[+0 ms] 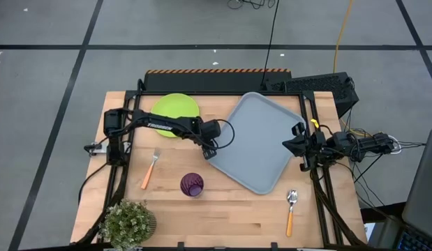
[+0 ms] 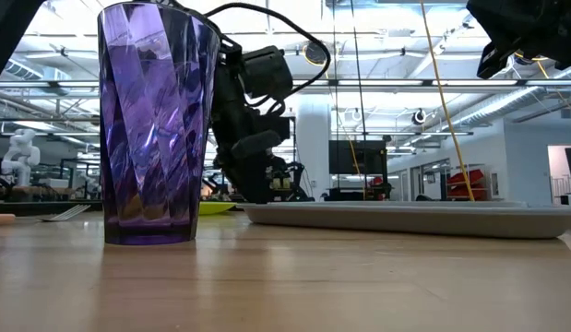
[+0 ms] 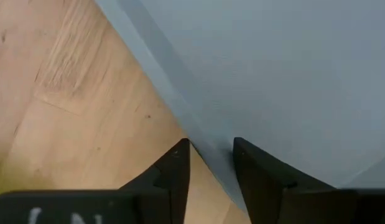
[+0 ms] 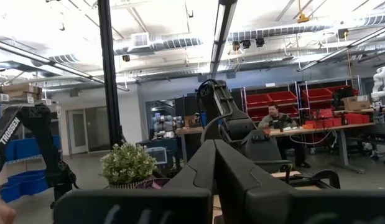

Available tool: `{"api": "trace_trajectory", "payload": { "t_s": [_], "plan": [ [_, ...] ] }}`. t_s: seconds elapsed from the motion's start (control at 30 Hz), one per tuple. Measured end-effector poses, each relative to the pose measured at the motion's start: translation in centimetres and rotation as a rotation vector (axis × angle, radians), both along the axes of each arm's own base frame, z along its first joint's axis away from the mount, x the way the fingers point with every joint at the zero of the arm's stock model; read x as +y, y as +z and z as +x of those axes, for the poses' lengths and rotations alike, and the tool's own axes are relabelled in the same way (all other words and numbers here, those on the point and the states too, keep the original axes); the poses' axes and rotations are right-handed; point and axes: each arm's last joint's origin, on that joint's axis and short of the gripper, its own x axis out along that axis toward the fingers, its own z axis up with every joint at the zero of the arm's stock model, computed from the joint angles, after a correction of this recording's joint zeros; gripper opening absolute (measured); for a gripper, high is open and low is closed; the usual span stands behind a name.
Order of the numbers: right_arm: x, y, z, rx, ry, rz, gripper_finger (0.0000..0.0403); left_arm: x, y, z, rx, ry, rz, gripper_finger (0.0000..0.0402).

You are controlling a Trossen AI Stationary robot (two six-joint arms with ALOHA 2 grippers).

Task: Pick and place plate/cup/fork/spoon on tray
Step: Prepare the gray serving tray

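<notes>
1. The tray (image 1: 261, 139) lies tilted on the table's right half and, as far as you can see from above, carries nothing, so 0 of the 4 pieces are placed.
2. The plate (image 1: 176, 106) sits at the far left of the table, well apart from the tray; the fork (image 1: 150, 169) lies on the wood near the left side, the cup (image 1: 192, 185) stands upright near the front, and the spoon (image 1: 291, 210) lies front right, just off the tray's near corner.
3. Your left gripper (image 1: 210, 149) is low at the tray's left edge; in its wrist view the fingers (image 3: 173, 171) straddle the rim with a narrow gap, holding nothing you can confirm.
4. Your right gripper (image 1: 290, 143) hovers at the tray's right edge, fingers pressed together and empty.
5. All 4 picks appear to remain.
</notes>
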Motion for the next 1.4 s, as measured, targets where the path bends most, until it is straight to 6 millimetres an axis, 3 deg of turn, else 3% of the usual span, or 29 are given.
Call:
{"api": "trace_trajectory", "payload": {
  "t_s": [0.7, 1.07, 1.4],
  "plan": [
    [0.0, -0.1, 0.0, 0.007, 0.000, -0.001, 0.0000, 1.5, 0.2, -0.2, 0.015, -0.150, 0.080, 0.0005],
    [0.0, -0.1, 0.0, 0.007, 0.000, -0.001, 0.0000, 2.5, 0.1, -0.9, 0.075, -0.184, 0.107, 0.0004],
    [0.0, -0.1, 0.0, 0.007, 0.000, -0.001, 0.0000, 3.0, -0.1, -1.2, 0.152, -0.293, 0.235, 0.0002]
  ]
}}
